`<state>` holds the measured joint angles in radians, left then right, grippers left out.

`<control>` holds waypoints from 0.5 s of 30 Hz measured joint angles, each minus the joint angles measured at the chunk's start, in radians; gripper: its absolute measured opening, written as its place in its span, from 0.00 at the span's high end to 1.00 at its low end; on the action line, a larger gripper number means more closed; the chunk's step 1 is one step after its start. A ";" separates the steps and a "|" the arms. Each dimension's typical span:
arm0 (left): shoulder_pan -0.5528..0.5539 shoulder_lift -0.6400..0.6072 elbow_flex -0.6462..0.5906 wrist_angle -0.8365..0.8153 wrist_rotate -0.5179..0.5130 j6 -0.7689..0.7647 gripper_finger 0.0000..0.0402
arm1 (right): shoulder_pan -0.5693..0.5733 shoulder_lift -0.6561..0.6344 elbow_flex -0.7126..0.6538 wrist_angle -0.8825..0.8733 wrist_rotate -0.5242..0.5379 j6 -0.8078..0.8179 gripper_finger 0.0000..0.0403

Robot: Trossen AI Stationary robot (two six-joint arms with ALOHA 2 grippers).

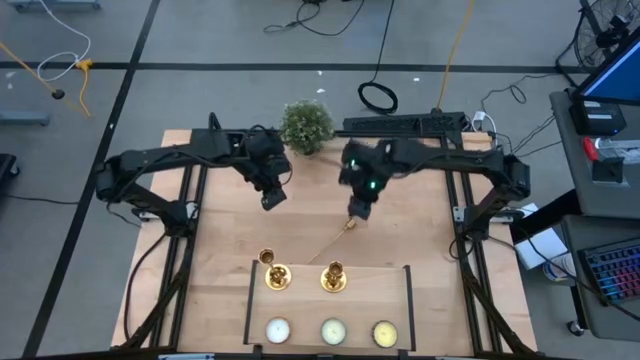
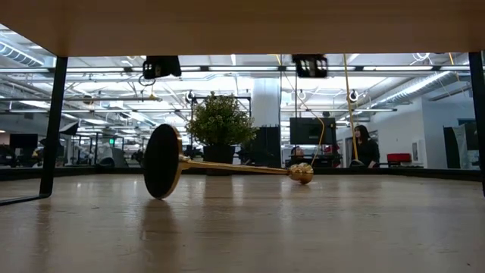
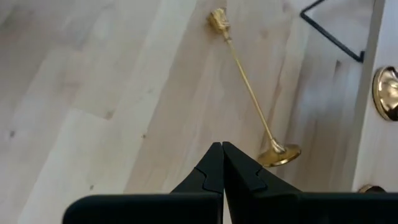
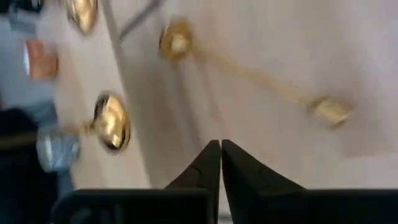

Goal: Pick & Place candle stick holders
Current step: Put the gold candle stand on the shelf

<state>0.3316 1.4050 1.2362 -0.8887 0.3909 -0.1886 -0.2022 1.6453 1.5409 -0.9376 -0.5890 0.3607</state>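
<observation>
- Nearest the front edge of the table, three pale round candles sit in a row inside a black-framed tray.
- Behind them, two gold candle stick holders stand upright, one at left and one at right.
- Farther back, a third candle stick holder lies on its side on the bare wood, base toward the tray, cup end just below the right gripper.
- Its jaws are pressed together, holding nothing.
- Beside it, the left gripper hangs above the table, jaws closed and empty.
- At the far edge stands a bushy potted plant.
</observation>
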 joint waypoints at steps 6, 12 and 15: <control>0.022 -0.044 0.000 -0.002 -0.017 -0.032 1.00 | 0.107 0.021 -0.165 0.144 -0.100 0.101 1.00; 0.021 -0.081 -0.001 -0.001 -0.038 -0.059 1.00 | 0.110 0.016 -0.245 0.307 -0.123 0.195 1.00; 0.021 -0.096 -0.002 0.001 -0.059 -0.066 1.00 | 0.110 0.019 -0.269 0.299 -0.119 0.176 1.00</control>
<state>0.3531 1.3093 1.2346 -0.8880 0.3316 -0.2548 -0.0917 1.6641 1.2724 -0.6389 -0.7077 0.5367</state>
